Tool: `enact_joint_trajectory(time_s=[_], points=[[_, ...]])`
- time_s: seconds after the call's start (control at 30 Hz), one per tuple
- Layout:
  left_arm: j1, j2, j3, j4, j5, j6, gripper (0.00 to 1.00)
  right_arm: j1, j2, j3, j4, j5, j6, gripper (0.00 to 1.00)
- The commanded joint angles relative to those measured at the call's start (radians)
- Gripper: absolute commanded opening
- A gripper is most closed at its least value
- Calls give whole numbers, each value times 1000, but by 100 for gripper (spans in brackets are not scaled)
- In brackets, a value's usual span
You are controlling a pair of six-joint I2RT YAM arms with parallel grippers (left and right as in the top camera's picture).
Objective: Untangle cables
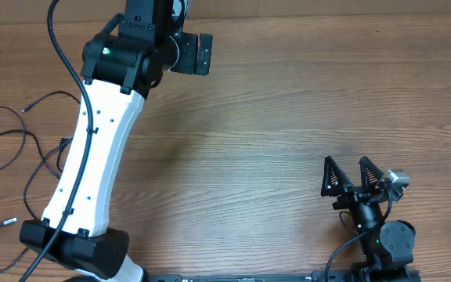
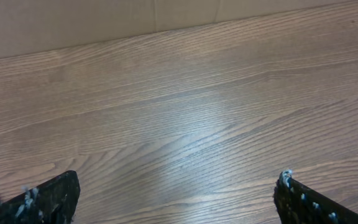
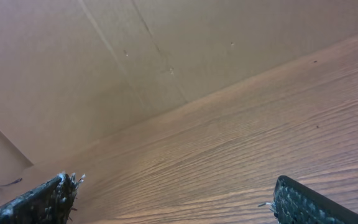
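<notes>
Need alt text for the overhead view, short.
Thin black cables lie spread loose at the left edge of the wooden table, neither gripper touching them. The left gripper is open at the far side, and the right gripper is open near the front right.

Wood-grain table (image 1: 288, 117); tan backdrop (image 3: 166, 37)

Wood-grain table (image 1: 272, 117), faint sheen, matt black cables (image 1: 49, 97), brown cardboard wall (image 3: 166, 50)
</notes>
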Motion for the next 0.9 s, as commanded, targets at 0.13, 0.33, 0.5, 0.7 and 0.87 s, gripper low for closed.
enact_joint_trajectory(time_s=[0.13,0.33,0.5,0.7,0.87], points=[[0,5,10,1,7,-14,100,1,-11,-10,8,-8,1,100],[0,1,11,-15,0,-2,99,1,-11,-10,8,-8,1,100],[19,-2,11,-180,-19,12,100,1,-11,-10,8,-8,1,100],[90,-45,5,-245,36,-44,100,1,-11,-10,8,-8,1,100],[97,-200,-68,-165,78,-29,100,1,-11,-10,8,-8,1,100]])
